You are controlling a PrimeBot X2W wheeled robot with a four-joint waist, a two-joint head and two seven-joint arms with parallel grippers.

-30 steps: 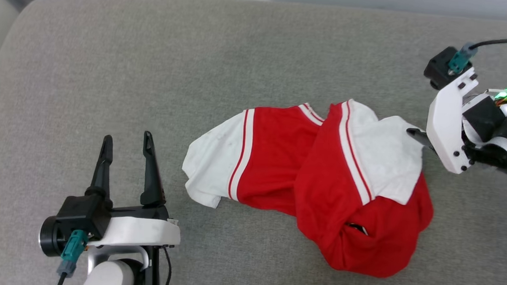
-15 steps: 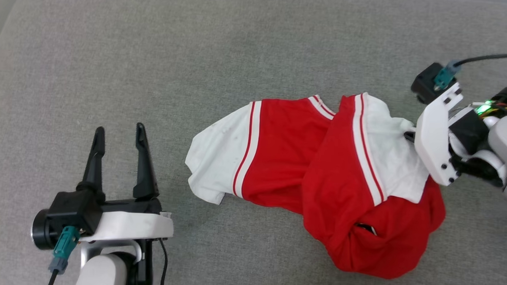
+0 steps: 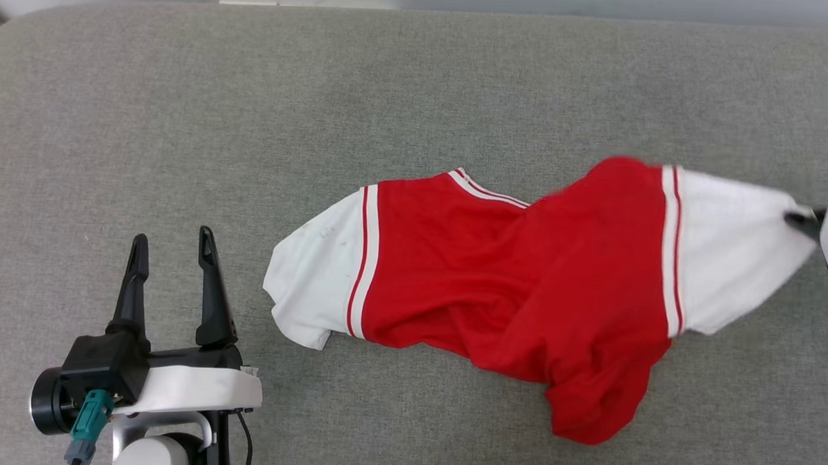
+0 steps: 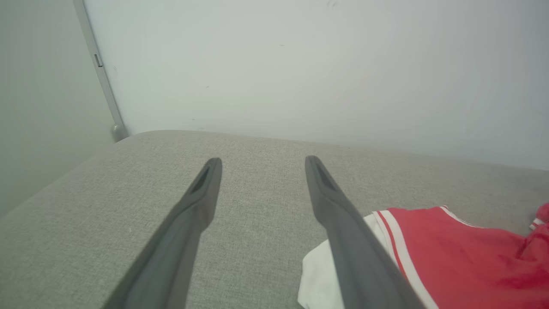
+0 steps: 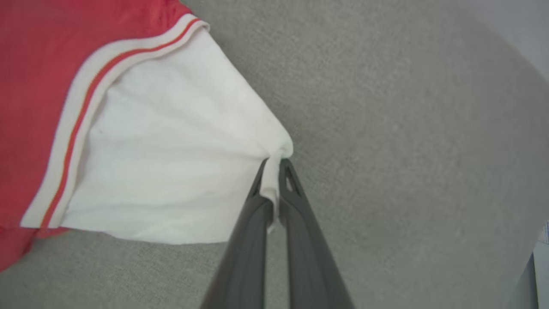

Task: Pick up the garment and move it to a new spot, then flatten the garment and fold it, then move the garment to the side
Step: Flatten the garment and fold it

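Pinching the tip of the white sleeve (image 5: 171,141), the right tool (image 5: 274,165) is closed on just a thin tuck of cloth, at the right edge of the head view. The shirt (image 3: 522,277) lies across centre-right of the grey cushion (image 3: 391,87). Its red body is twisted and bunched at lower centre, and the other sleeve (image 3: 312,284) is flat at centre-left. The left tool (image 3: 172,236) is open and empty at lower left, near that sleeve, not touching it.

Risks as I read them:
- The grip is on the sleeve tip only. Any pull loads that small pinch. The jersey cloth looks slick, so it could slide out and drop short of the new spot.
- A single-point lift means the rest hangs or drags on the cushion. Cloth-on-cloth friction adds load and may tighten the twist, making flattening harder.
- The right tool sits at the head view's edge, so more travel that way takes the grasp out of that camera.
- If the shirt drags toward lower left, it could snag on the left tool's fingers (image 3: 209,287).
- I can't tell if one sleeve layer or both are pinched. One layer would let the sleeve peel open.
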